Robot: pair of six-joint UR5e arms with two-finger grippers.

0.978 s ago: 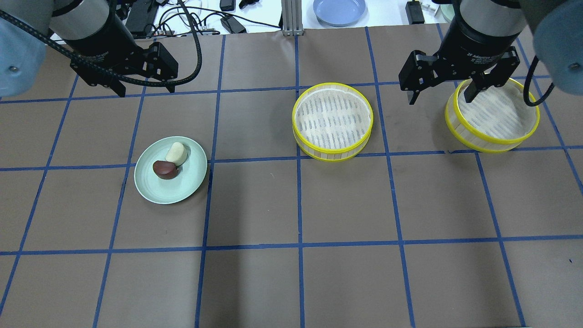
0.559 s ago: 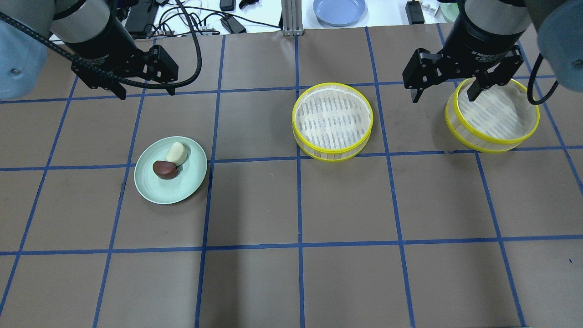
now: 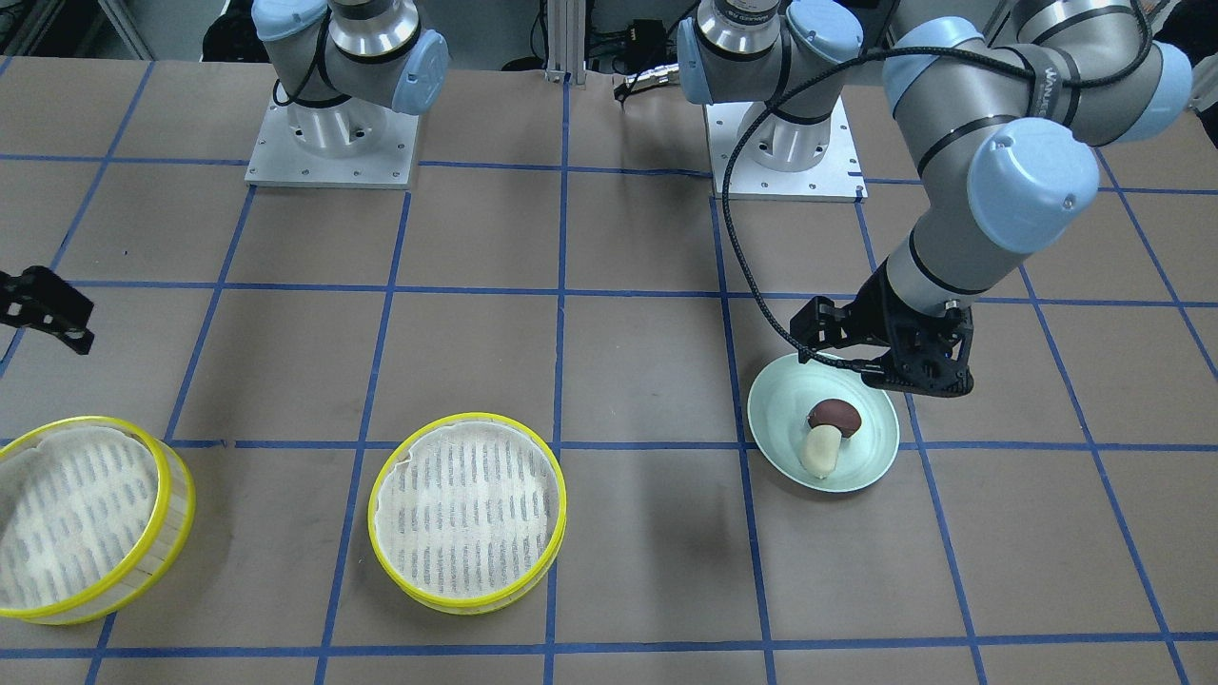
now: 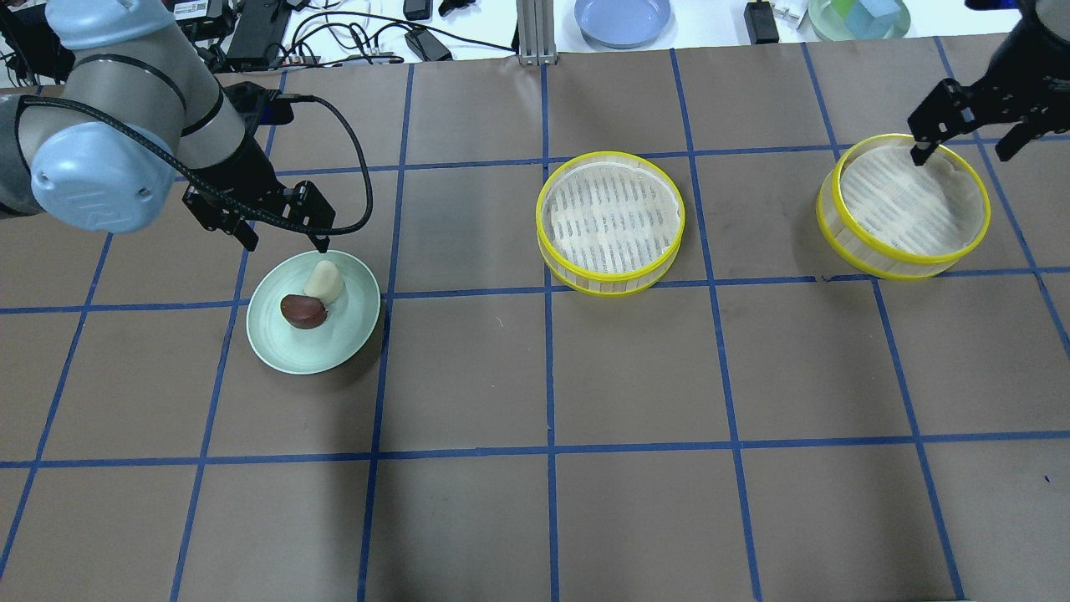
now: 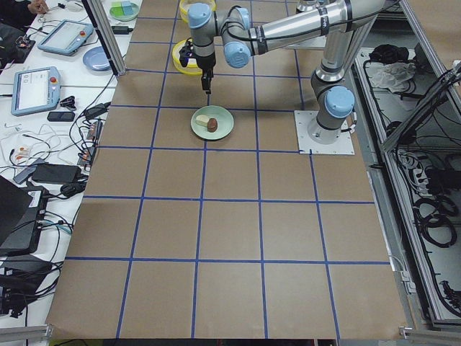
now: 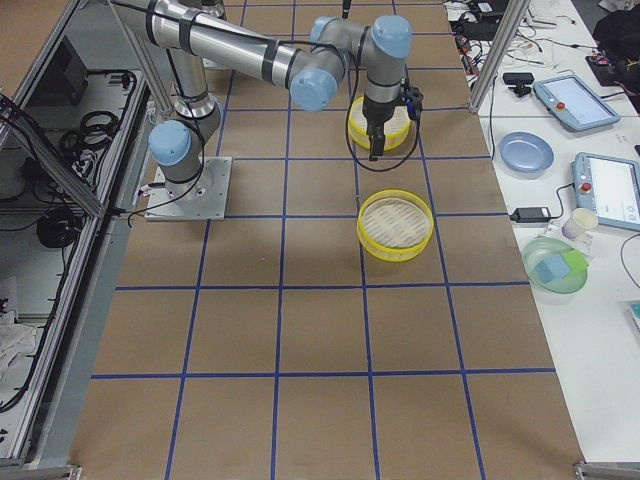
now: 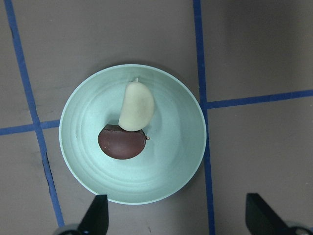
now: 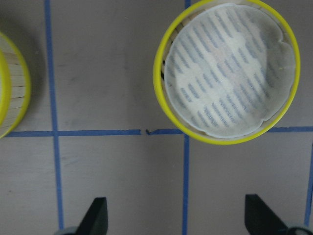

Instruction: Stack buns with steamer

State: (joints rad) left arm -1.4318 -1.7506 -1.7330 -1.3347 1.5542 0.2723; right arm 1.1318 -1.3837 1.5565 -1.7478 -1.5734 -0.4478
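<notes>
Two buns lie touching on a pale green plate (image 4: 347, 334): a cream-white bun (image 4: 323, 280) and a reddish-brown bun (image 4: 303, 310). My left gripper (image 4: 287, 242) is open and empty, hovering over the plate's far edge. The left wrist view shows the cream bun (image 7: 137, 106), brown bun (image 7: 122, 142) and plate (image 7: 171, 166) ahead of the open left gripper (image 7: 178, 220). Two empty yellow-rimmed steamer tiers stand apart: one mid-table (image 4: 610, 213), one at the right (image 4: 907, 209). My right gripper (image 4: 961, 150) is open and empty above the right tier's far rim, which shows in its wrist view (image 8: 227, 73).
A blue plate (image 4: 623, 18), a bowl with coloured blocks (image 4: 858, 17) and cables lie on the white bench beyond the table. The two arm bases (image 3: 328, 143) stand at the robot side. Blue tape lines grid the brown table.
My left gripper has moved down and toward the plate and now hangs over its far edge. My right gripper has moved right, over the right tier. Both stay open.
</notes>
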